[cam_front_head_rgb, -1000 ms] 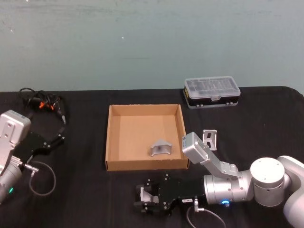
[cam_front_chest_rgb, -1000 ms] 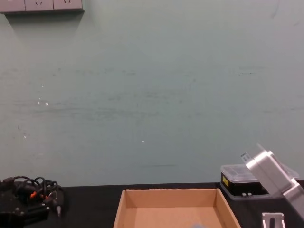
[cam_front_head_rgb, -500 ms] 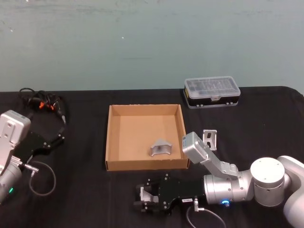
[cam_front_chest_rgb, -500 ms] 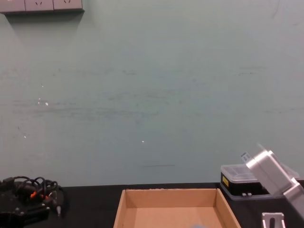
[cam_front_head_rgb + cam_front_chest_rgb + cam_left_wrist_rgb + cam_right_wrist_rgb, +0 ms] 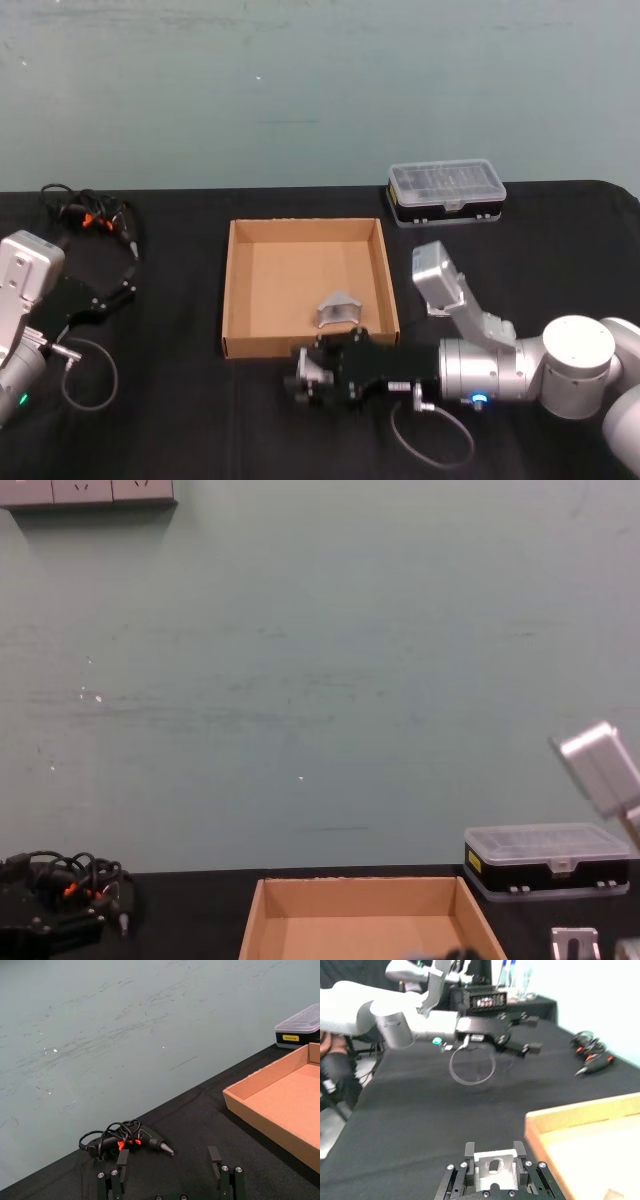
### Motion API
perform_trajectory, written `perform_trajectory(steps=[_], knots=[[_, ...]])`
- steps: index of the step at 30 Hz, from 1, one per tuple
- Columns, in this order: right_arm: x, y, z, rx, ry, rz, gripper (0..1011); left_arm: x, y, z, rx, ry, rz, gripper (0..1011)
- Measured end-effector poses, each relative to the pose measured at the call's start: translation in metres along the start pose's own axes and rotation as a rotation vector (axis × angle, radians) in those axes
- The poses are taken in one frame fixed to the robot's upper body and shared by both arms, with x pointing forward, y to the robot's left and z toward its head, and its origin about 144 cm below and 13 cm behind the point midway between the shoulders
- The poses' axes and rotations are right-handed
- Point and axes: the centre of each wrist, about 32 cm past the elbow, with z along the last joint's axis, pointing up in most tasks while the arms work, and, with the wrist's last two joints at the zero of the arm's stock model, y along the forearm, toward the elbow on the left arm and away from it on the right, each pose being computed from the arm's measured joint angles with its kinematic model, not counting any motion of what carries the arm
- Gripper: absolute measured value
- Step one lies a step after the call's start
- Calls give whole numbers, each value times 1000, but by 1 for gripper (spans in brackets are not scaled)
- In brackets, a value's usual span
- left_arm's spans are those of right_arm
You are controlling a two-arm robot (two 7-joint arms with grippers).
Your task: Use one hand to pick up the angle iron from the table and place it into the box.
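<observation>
Silver-grey metal shows between the fingers of the right gripper (image 5: 302, 378): it is clenched on the angle iron (image 5: 494, 1169), with one elongated slot visible in the bracket's face. This gripper, black and on a silver forearm, reaches leftward across the black table (image 5: 170, 400). It is just on the near side of the near wall of the box (image 5: 228, 290), towards that wall's right end and outside the box. The gripper is raised clear of the table. The box, a shallow brown cardboard tray, sits in the middle of the table. Inside it, close to the near wall and right of centre, lies a second bracket (image 5: 338, 310). A third bracket (image 5: 573, 945) stands on the table just right of the box, partly hidden behind the right arm. Far and to the right sits a black organizer case (image 5: 446, 193) with a clear lid. The left gripper (image 5: 168, 1160) rests parked at the left side of the table, its fingers spread apart around nothing. A black corded hand tool (image 5: 135, 1137) with orange marks lies beyond it, at the far left.
</observation>
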Motion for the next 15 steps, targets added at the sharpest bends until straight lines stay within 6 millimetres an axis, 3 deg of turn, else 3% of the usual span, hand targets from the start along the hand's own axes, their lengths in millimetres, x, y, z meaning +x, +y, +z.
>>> perform_trajectory(steps=[15], knots=[[34,3,23,87,-28,-103,452,0,0,0,0,0,0,1000]])
